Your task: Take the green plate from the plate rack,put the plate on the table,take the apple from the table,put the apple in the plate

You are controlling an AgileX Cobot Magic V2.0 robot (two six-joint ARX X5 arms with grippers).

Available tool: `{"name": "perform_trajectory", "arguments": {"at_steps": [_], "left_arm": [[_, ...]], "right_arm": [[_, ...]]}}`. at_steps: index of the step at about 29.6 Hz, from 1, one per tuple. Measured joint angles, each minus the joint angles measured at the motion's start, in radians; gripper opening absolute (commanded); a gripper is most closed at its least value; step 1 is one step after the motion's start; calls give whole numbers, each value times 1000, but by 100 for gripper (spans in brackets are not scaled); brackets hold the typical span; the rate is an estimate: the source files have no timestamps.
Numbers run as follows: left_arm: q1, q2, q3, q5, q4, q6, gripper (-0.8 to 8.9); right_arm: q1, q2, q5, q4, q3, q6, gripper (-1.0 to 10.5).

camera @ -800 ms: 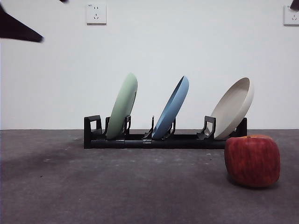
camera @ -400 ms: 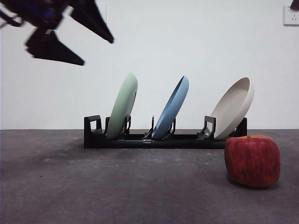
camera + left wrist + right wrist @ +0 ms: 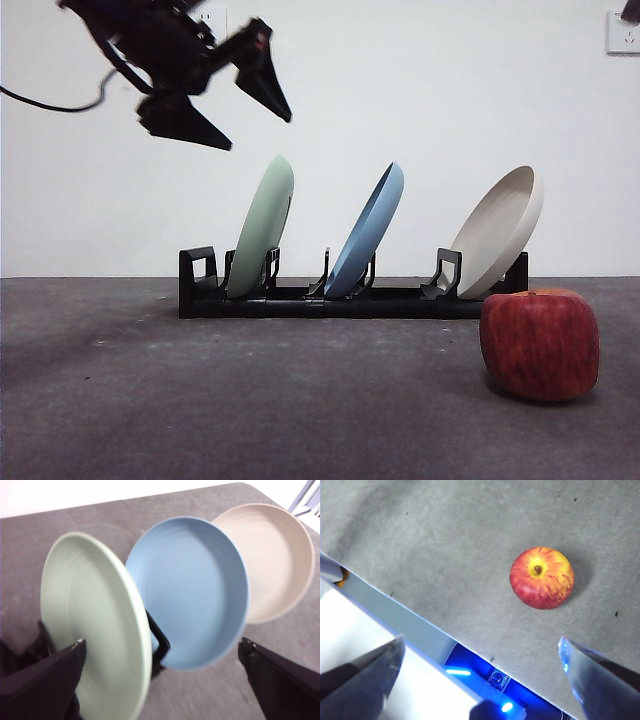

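Apple (image 3: 540,345): on the tabletop (image 3: 250,400), nearest the front camera, right side, untouched and unmoved since a second ago.

Plate rack (image 3: 330,298): further back, unchanged, holding three tilted plates. Green plate (image 3: 262,228) in the end slot, blue plate (image 3: 367,230) in the middle, beige plate (image 3: 500,232) at the far end.

Left gripper (image 3: 245,115): jaws wide apart, empty, above the green plate's rim. A second ago only a dark tip showed at the frame's edge; now it has travelled in over the rack. Judgement: approach to the first grasp, plate not yet touched.

Right gripper (image 3: 480,665): jaws apart, waiting high off to the side of the apple.
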State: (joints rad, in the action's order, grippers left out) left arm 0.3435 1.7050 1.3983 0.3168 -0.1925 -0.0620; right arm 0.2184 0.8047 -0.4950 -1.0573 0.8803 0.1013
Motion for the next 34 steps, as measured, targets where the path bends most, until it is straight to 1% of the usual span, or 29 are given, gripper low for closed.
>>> {"name": "perform_trajectory", "arguments": {"at_steps": [6,11,12,14,15,18,21,22,27,29,30,31,34], "left_arm": [[0,139,106,0,1,1,561],[0,192,113,0,22,1,556],[0,195,113,0,24,1,526],[0,201,113,2,23,0,404],[0,201,113,2,22,1,372],[3,201,113,4,21,0,362],[6,201,113,16,18,0,213],[6,201,113,30,15,0,185],[6,201,113,50,2,0,179],[6,202,113,51,-7,0,49],[6,203,113,52,-11,0,4],[6,203,113,52,-13,0,-9],[6,203,113,52,-13,-2,-9]], "right_arm": [[0,0,0,0,0,0,692],[0,0,0,0,0,0,691],[0,0,0,0,0,0,691],[0,0,0,0,0,0,691],[0,0,0,0,0,0,691],[0,0,0,0,0,0,691],[0,0,0,0,0,0,690],[0,0,0,0,0,0,690],[0,0,0,0,0,0,690],[0,0,0,0,0,0,690],[0,0,0,0,0,0,690],[0,0,0,0,0,0,690],[0,0,0,0,0,0,690]]}}
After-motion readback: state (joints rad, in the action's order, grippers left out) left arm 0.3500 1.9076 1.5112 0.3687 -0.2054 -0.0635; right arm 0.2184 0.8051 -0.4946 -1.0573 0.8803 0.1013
